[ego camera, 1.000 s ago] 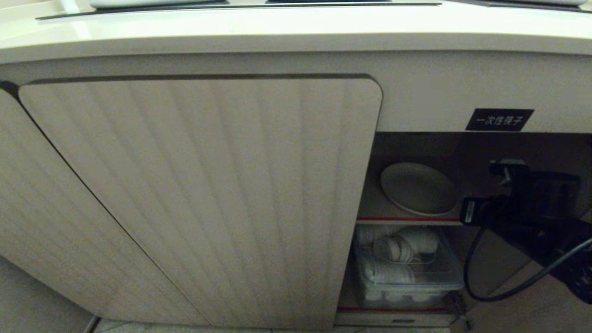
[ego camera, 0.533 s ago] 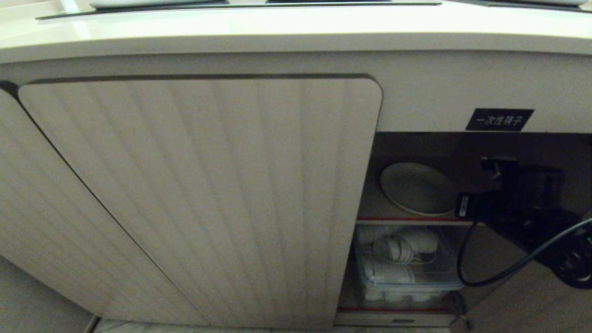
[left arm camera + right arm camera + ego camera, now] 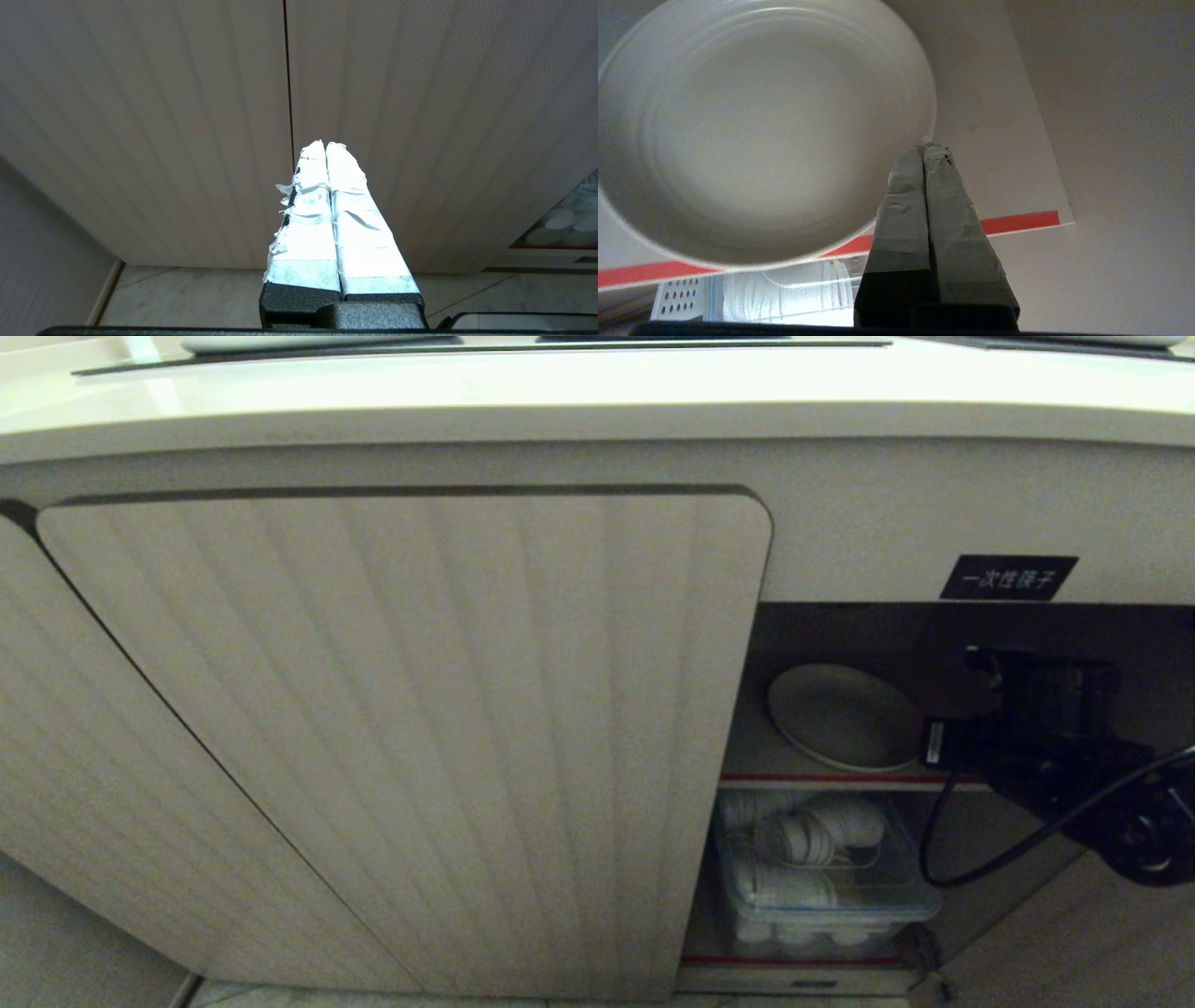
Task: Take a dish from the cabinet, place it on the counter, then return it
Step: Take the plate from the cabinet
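My left gripper (image 3: 325, 145) hangs low before the ribbed door (image 3: 401, 728), jaws pressed together, holding nothing. My right gripper (image 3: 927, 148) is inside the open cabinet (image 3: 840, 616), jaws also closed and empty, tips just beside the dish's rim; I cannot tell whether they touch it. The dish (image 3: 756, 135) lies flat on the inner shelf (image 3: 1008, 154), partly overhanging its red-striped front edge. Under the shelf sits a clear tub (image 3: 822, 887) of white cups. Above, the black label (image 3: 1008, 578), then the counter (image 3: 597, 392).
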Motion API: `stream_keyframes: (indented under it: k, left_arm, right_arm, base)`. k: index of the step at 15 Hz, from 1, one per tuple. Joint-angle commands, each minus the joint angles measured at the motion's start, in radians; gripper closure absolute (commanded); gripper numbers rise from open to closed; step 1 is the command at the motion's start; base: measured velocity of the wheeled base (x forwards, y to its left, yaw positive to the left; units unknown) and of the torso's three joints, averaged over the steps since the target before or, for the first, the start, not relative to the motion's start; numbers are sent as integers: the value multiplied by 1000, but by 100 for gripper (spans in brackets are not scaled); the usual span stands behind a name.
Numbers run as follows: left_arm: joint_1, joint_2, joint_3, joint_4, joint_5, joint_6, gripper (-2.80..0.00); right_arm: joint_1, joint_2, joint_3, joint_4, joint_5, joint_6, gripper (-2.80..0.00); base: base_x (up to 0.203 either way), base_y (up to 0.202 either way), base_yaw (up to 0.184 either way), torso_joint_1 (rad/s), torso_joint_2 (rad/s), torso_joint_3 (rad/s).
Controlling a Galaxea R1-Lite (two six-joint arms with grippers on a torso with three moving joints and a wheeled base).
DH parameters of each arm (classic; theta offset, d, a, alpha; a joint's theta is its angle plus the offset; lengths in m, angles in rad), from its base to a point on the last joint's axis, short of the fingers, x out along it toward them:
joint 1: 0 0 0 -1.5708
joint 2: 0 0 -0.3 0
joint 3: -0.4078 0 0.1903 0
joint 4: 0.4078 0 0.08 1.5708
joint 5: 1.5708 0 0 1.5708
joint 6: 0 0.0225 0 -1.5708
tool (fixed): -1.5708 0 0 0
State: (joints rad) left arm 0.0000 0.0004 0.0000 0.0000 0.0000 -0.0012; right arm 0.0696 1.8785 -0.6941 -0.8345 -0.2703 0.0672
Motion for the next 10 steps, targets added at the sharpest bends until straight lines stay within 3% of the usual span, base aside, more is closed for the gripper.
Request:
stream_keyframes:
  k: [1,10]
  left_arm:
    - [0,0,0,0,0,0,0]
    - [0,0,0,0,0,0,0]
  right_arm:
    - [0,4,-9,-3,-3,0,0]
    - [-13,5,-38,51,-24,13,0]
  base:
    - [0,0,0,0,0,0]
    - [0,0,0,0,0,0]
